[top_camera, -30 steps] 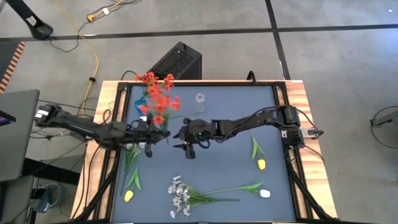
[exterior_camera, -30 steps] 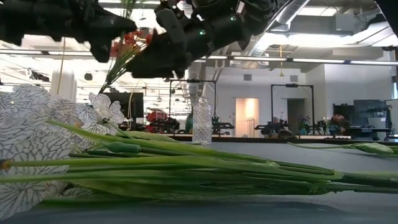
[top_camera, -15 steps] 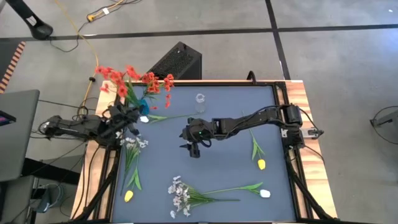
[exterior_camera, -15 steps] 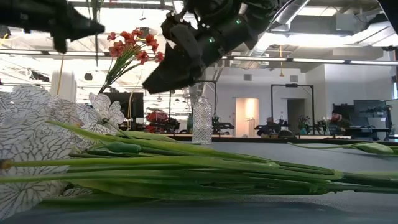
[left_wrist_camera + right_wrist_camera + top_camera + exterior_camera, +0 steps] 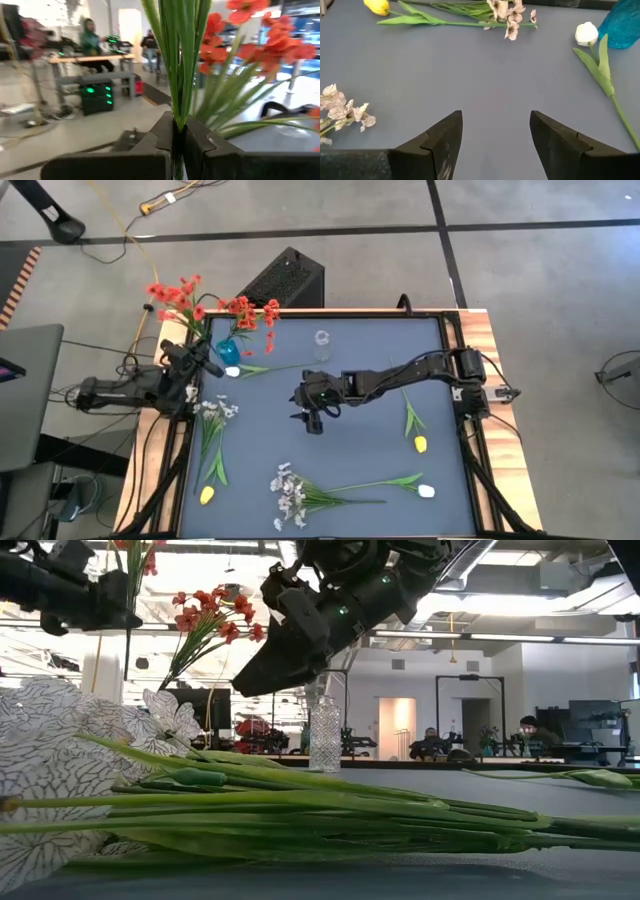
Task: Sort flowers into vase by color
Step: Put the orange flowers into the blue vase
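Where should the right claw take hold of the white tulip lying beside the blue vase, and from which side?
Probably the thin green stem of the white tulip, just behind the bud, from straight above. It lies flat on the table, so the open right claw can straddle it crosswise.

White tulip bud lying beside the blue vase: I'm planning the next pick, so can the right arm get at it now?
Probably yes. The right gripper hangs open mid-table, and bare dark tabletop lies between it and the white tulip bud; only the blue glass vase stands close beside it.
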### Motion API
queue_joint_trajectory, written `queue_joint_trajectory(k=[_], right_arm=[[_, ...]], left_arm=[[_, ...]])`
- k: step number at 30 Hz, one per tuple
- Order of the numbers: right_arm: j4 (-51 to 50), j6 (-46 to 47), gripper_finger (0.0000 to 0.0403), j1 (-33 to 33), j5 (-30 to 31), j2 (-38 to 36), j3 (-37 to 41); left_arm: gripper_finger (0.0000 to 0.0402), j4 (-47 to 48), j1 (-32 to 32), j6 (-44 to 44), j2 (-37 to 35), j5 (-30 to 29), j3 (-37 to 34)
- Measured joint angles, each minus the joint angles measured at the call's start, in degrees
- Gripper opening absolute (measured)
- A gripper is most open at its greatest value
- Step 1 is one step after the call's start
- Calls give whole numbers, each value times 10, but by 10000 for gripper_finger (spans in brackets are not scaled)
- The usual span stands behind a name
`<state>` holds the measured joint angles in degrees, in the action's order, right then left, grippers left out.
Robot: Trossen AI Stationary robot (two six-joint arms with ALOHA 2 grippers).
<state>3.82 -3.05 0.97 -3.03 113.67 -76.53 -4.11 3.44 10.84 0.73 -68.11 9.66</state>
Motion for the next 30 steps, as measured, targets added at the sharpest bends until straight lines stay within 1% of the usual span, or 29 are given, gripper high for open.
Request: queue_joint_trajectory(k=[2,5,8,11,12,15,23,27,30], right_arm=[[10,0,260,0,0,0,0],[23,0,260,0,0,0,0],[26,9,260,2,0,0,0],[26,15,260,2,0,0,0],[26,15,260,2,0,0,0],[26,17,260,2,0,0,0],[26,30,260,2,0,0,0],[26,30,260,1,0,0,-1],[26,30,260,1,0,0,-1]], left_arm=[[0,-35,-36,26,0,30,-15],[0,-44,-97,35,0,82,-23],[0,-42,-153,28,0,128,-23],[0,-39,-200,10,1,203,-23],[0,-33,-214,2,5,217,-23],[0,-8,-258,-17,18,236,-24],[0,-37,-354,-39,48,345,-35],[0,-35,-394,-50,68,376,-35],[0,-50,-420,-61,91,411,-36]])
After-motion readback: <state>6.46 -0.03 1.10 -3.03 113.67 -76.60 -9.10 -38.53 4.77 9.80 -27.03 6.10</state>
